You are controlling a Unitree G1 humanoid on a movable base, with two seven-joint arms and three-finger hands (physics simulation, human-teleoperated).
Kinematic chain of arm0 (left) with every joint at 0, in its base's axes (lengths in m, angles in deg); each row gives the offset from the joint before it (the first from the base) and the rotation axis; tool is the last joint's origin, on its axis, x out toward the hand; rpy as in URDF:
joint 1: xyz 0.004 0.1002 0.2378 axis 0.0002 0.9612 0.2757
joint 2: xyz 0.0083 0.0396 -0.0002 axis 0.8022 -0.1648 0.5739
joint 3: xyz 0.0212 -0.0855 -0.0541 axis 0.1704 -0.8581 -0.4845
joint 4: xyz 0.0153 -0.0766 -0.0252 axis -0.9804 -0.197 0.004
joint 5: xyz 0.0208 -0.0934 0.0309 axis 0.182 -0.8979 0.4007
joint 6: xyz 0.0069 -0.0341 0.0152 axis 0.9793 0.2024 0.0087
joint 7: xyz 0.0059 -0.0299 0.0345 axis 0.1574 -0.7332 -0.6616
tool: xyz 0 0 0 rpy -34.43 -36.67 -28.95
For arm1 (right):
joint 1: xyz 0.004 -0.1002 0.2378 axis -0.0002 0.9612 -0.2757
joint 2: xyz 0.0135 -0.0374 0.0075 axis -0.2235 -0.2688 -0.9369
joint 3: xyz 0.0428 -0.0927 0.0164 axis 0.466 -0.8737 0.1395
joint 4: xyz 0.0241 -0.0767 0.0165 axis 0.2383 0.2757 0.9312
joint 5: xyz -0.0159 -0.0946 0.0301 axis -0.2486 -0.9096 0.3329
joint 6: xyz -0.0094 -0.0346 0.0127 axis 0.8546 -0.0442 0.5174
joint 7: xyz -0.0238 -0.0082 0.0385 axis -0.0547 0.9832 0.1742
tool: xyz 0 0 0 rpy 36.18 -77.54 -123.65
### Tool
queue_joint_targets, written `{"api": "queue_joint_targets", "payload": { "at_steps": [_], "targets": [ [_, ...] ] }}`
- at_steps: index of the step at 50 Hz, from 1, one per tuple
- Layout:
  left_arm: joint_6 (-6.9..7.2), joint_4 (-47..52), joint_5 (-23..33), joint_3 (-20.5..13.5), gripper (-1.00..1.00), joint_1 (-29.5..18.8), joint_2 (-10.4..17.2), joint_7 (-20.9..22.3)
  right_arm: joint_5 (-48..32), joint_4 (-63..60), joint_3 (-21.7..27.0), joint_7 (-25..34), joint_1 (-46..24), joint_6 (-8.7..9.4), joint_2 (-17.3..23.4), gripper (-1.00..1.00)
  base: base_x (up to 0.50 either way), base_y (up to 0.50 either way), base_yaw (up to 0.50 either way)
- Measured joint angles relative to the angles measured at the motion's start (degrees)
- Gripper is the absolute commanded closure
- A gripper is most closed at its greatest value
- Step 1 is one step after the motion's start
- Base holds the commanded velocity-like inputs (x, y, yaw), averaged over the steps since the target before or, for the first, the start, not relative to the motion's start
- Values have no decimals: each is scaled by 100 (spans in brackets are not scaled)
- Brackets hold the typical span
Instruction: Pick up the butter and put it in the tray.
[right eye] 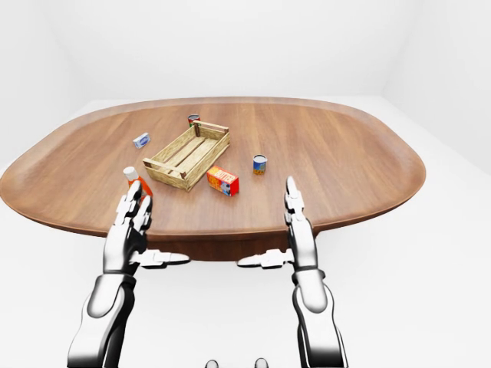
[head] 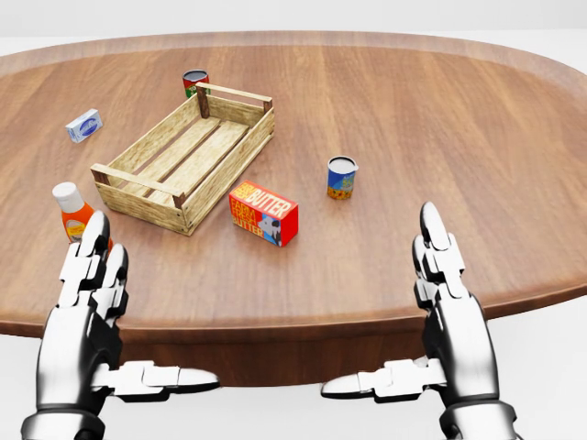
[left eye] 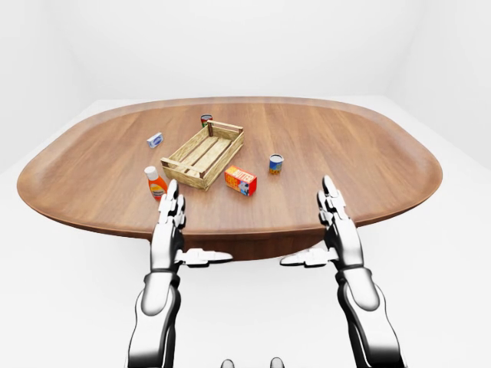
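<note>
The butter (head: 263,213) is a red and orange box lying on the wooden table (head: 440,128), just right of the tray's near corner. The tray (head: 188,156) is an empty slatted wooden crate, set at an angle in the head view's upper left. Both hands hover at the table's near edge, well below the butter. My left hand (head: 101,312) is open with fingers straight and thumb out to the right. My right hand (head: 426,312) is open too, thumb pointing left. Neither touches anything.
A ketchup bottle (head: 73,218) stands just above my left hand's fingertips. A blue and yellow can (head: 341,177) stands right of the butter. A red and green can (head: 194,82) is behind the tray's far corner, and a small white and blue box (head: 84,125) lies to the tray's left.
</note>
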Motion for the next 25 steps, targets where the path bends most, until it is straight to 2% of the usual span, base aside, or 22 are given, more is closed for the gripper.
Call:
{"api": "queue_joint_targets", "payload": {
  "at_steps": [3,25],
  "targets": [
    [0,313,-21,-10,-100,126,-4,36,-58,-448,-79,8,190,137,-7,-100,0,0,0],
    [0,2374,-117,9,-100,1085,-74,299,-306,-3363,-716,-138,1417,137,142,-100,0,0,0]
  ]
}}
